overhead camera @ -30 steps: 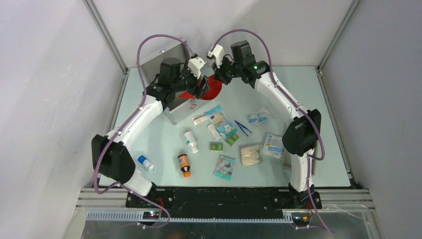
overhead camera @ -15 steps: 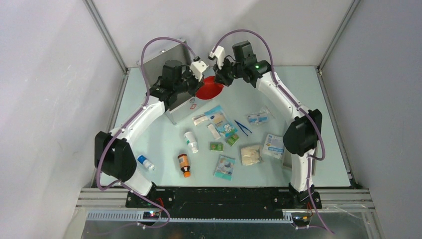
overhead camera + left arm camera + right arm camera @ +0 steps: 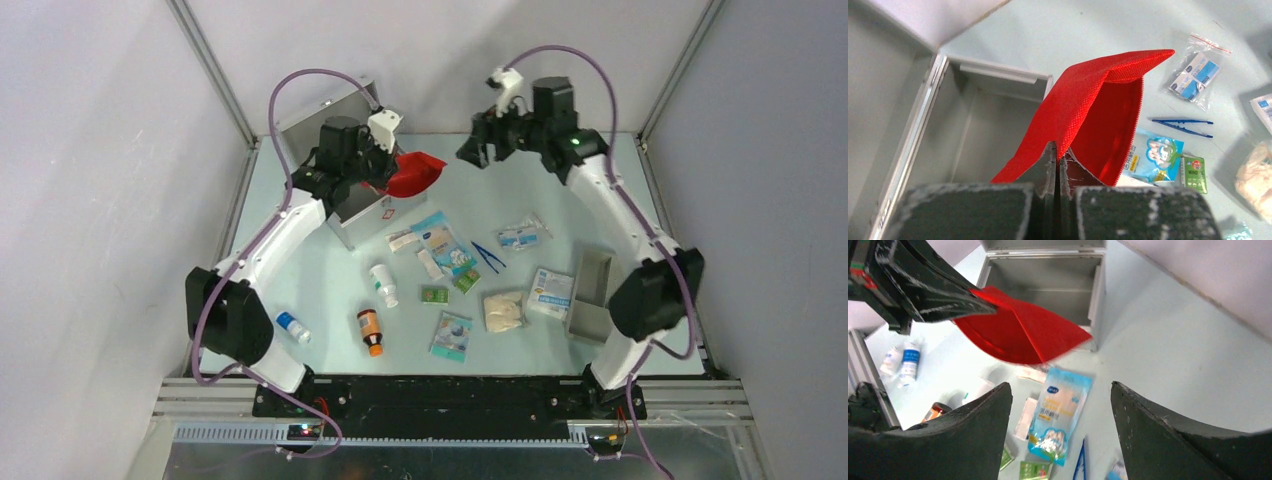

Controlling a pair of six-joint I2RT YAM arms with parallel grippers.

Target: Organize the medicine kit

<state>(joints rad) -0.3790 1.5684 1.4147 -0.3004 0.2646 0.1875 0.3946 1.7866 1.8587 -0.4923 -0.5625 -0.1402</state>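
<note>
Currently, the medicine kit is standing open in the far-left part of the table, its lid leaning back toward the corner. Both wrist views are showing its interior bare, so by this judgement the organizing is only just beginning and nothing is sitting inside. The red pouch is hanging partly folded over the kit's right front rim, above the opening and not resting inside it. The left gripper is pinching one edge of this pouch with its jaws pressed together on the fabric. The right gripper is hovering to the right of the kit, well apart from it, with its jaws spread wide and carrying nothing. The grey tray is lying far to the right of the kit. The flat packets are lying scattered just in front of the kit's front face. The white bottle and the amber bottle are lying further in front of the kit, a small vial is lying to their left, and the blue tweezers are lying to the front right. All of these are waiting to be loaded, so most of the task is lying ahead. The kit's long axis is running diagonally, from near left toward far right. Its opening is facing upward, its hinge side is facing the far-left corner, and its marked front is facing the scattered supplies.
</note>
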